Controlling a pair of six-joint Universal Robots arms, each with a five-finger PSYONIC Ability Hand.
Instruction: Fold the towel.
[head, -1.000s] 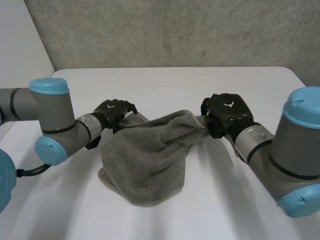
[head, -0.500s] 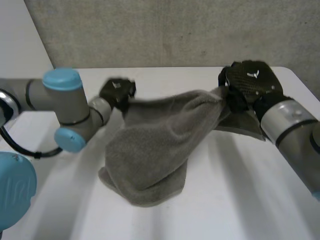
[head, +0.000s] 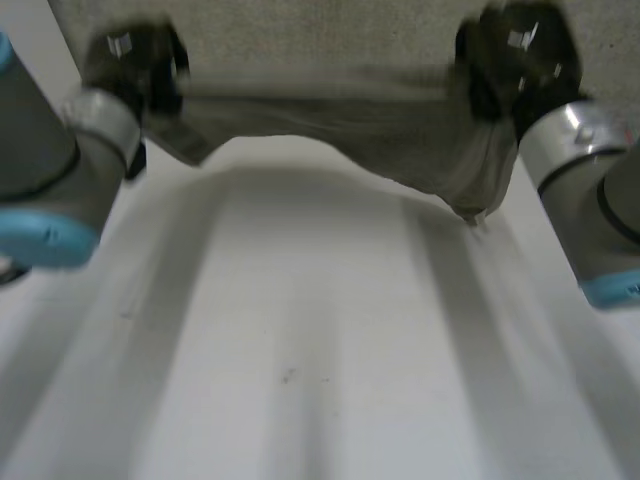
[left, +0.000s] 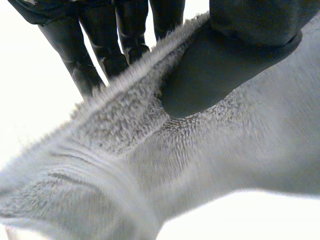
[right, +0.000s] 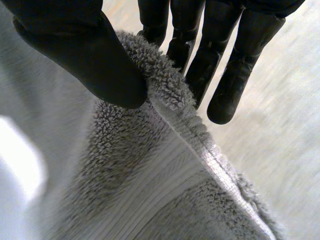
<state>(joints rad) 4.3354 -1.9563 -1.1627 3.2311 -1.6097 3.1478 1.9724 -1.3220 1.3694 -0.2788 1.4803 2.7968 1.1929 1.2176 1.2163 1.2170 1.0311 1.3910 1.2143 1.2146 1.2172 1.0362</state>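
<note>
Both ends of the towel (head: 400, 130) are gripped, and it hangs stretched above the counter (head: 300, 350), apparently clear of it. The left robot hand (head: 135, 60) pinches one end of the top edge between thumb and straight fingers. The span sags lower toward the right, where the right robot hand (head: 515, 55) pinches the hemmed edge the same way. The cloth looks soft, thick-piled, light and limp, so it will likely droop and bunch wherever unsupported. Corners along the flatter, firmer hem seem the best places to hold.
</note>
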